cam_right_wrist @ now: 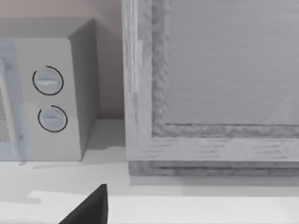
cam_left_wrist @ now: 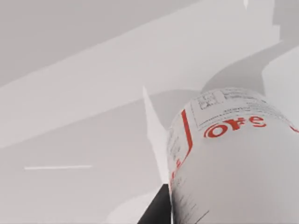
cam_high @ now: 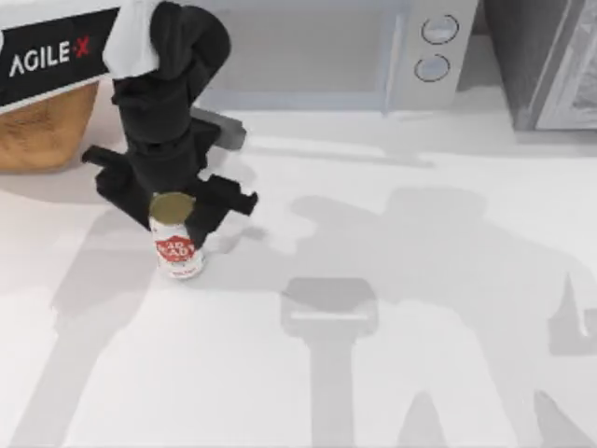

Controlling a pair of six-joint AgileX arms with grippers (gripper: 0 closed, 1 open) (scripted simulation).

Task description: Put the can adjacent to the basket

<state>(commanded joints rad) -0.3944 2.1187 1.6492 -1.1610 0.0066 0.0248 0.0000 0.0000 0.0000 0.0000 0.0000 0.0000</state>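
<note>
From above, you see your left hand (cam_high: 177,219) over the left part of the worktop (cam_high: 401,280), the dark arm reaching down from the far edge. The can (cam_high: 175,237) sits right at that hand, gold top up and red label facing the camera, leaning a little. The black fingers flank it closely, so the hand looks closed on the can, though the contact itself is partly hidden by the can. Whether the can's base rests on the worktop or hangs just above it you cannot tell from here. The basket (cam_high: 42,126) is at the far left, partly under a black panel marked AGILE-X, and stands well apart from the can. A microwave (cam_high: 373,51) stands along the far edge, with a grey cabinet (cam_high: 541,61) at the far right.

In the left wrist view, the can (cam_left_wrist: 233,158) looms very close, its white side and red lettering seen at a slant, with a dark sliver of finger (cam_left_wrist: 156,210) touching its edge. That supports a grip on the can.

In the right wrist view, you see the microwave's two dials (cam_right_wrist: 49,100) and the cabinet's framed door (cam_right_wrist: 210,84), with one dark fingertip (cam_right_wrist: 88,207) low in the picture. The right hand seems parked away from the work; you cannot tell whether it is open or closed.

You appear to be in the carry step: can in hand, not yet placed. The next move calls for taking the can left and far toward the basket, setting it upright just beside the wicker wall without bumping it, then opening the hand.
</note>
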